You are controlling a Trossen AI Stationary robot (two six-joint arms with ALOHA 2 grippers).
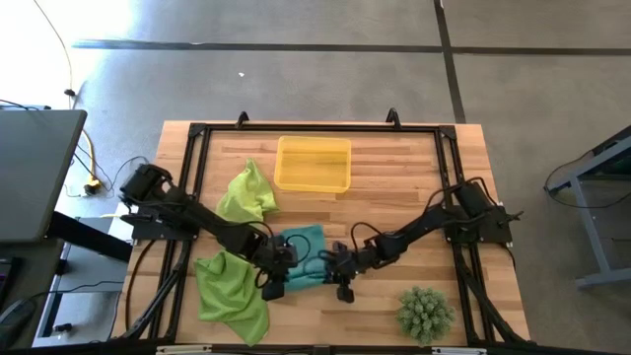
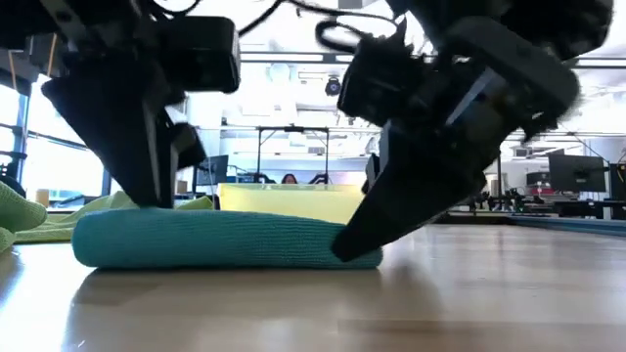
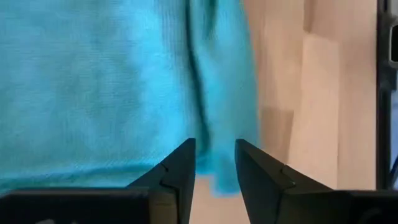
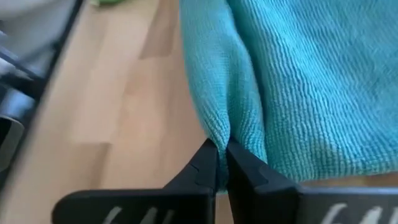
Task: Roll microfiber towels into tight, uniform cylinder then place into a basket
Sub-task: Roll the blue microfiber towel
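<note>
Spiky plant [image 1: 426, 313] beside teal towel [image 1: 304, 258]

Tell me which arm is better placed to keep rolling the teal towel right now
Right, probably. The right end effector is shut on the teal towel's edge, pinching a fold. The left end effector stands open over the towel's other end, gripping nothing, so it would have to close first.

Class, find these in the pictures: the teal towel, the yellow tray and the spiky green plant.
Teal towel [image 1: 304, 258]: high view, on its flat middle.
Yellow tray [image 1: 313, 183]: high view, on its near wall.
Spiky green plant [image 1: 425, 313]: high view, on its centre.
</note>
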